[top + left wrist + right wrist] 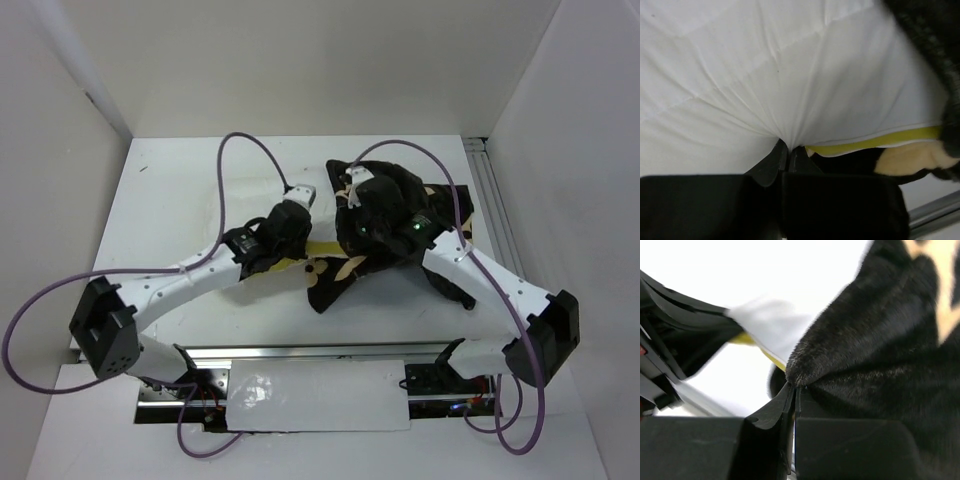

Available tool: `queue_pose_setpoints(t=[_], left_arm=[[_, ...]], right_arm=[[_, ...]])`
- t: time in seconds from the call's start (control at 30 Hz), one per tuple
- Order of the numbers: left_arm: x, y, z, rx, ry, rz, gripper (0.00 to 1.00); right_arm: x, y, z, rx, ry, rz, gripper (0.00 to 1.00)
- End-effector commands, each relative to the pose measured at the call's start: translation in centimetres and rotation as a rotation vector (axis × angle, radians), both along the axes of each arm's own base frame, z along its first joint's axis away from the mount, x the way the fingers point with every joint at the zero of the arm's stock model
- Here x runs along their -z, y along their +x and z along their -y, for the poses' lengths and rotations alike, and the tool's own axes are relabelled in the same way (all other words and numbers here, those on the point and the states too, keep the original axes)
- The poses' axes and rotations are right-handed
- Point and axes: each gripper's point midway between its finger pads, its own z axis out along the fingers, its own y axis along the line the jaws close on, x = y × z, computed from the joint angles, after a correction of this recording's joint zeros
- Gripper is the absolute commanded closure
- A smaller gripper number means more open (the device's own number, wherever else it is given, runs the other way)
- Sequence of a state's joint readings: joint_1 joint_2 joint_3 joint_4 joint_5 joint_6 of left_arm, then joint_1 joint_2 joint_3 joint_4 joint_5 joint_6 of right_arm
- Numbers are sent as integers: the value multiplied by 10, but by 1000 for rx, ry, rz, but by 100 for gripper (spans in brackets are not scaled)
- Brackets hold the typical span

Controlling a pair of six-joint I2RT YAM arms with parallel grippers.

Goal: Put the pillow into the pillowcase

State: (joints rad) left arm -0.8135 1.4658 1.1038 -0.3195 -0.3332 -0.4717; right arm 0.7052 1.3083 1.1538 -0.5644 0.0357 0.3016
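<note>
Seen from above, the pillow (322, 247) is partly out of the pillowcase (330, 285), its white cloth blending with the white table.

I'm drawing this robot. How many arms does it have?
2. The left arm comes from the left, left gripper pinching the pillow; the right arm from the right, right gripper pinching the pillowcase. None hidden.

Smooth matt cloth pillow (790, 75), plush furry pillowcase (880, 370).

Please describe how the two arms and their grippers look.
The left arm and right arm have white links, black joints and black base blocks. A purple cable runs along each. The left gripper and right gripper have black fingers. A green light shows on the right arm.
</note>
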Motion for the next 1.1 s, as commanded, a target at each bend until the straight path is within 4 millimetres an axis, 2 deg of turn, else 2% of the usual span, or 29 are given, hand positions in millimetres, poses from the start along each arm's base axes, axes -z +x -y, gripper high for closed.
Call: queue_pose_setpoints(t=[0.0, 0.03, 0.07, 0.1, 0.17, 0.2, 0.23, 0.27, 0.33, 0.43, 0.5, 0.53, 0.63, 0.67, 0.7, 0.8, 0.83, 0.93, 0.97, 1.0, 1.03, 1.07], left_arm=[[-126, 13, 35, -42, -380, 198, 100], [-142, 18, 25, -93, -401, 220, 100], [-142, 20, 19, -143, -402, 212, 100], [-150, 24, 13, -165, -421, 223, 100], [-164, 27, 17, -140, -476, 225, 100], [-162, 28, 21, -129, -481, 219, 100], [-166, 29, 26, -116, -491, 218, 100], [-165, 30, 30, -112, -500, 206, 100], [-150, 31, 41, -99, -503, 153, 100], [-138, 29, 56, -78, -524, 112, 100], [-122, 19, 67, -67, -524, 73, 100], [-121, 21, 70, -76, -536, 66, 100], [-113, 6, 84, -25, -566, 24, 100], [-106, -1, 90, -9, -574, 2, 100], [-113, -3, 96, 26, -606, 2, 100], [-109, -15, 103, 49, -619, -19, 100], [-113, -18, 103, 51, -625, -9, 100], [-107, -22, 103, 73, -618, -19, 100], [-102, -24, 100, 69, -600, -34, 100], [-102, -26, 95, 58, -586, -38, 100], [-100, -26, 87, 27, -562, -33, 100], [-91, -26, 80, 4, -525, -48, 92]], right_arm=[[-85, 2, -54, -210, 246, 152, 100], [-91, 0, -53, -211, 252, 160, 100], [-96, -1, -52, -211, 258, 169, 100], [-104, -6, -54, -238, 286, 180, 100], [-107, -12, -63, -296, 335, 194, 100], [-107, -22, -70, -352, 372, 169, 100], [-96, -20, -81, -383, 376, 138, 100], [-100, -20, -87, -412, 393, 133, 100], [-96, -20, -98, -449, 415, 103, 100], [-124, -13, -107, -456, 493, 176, 100], [-141, -9, -112, -456, 546, 227, 100], [-152, -10, -114, -473, 567, 253, 100], [-172, -16, -118, -530, 610, 298, 100], [-169, -14, -120, -528, 606, 290, 100], [-171, -14, -120, -530, 612, 300, 100], [-181, -23, -122, -586, 644, 329, 100], [-173, -22, -123, -584, 639, 318, 100], [-164, -22, -116, -558, 632, 297, 100], [-157, -20, -115, -543, 608, 282, 98], [-151, -15, -110, -502, 575, 279, 87], [-130, -14, -103, -471, 505, 229, 73], [-126, -14, -95, -441, 473, 223, 61]])
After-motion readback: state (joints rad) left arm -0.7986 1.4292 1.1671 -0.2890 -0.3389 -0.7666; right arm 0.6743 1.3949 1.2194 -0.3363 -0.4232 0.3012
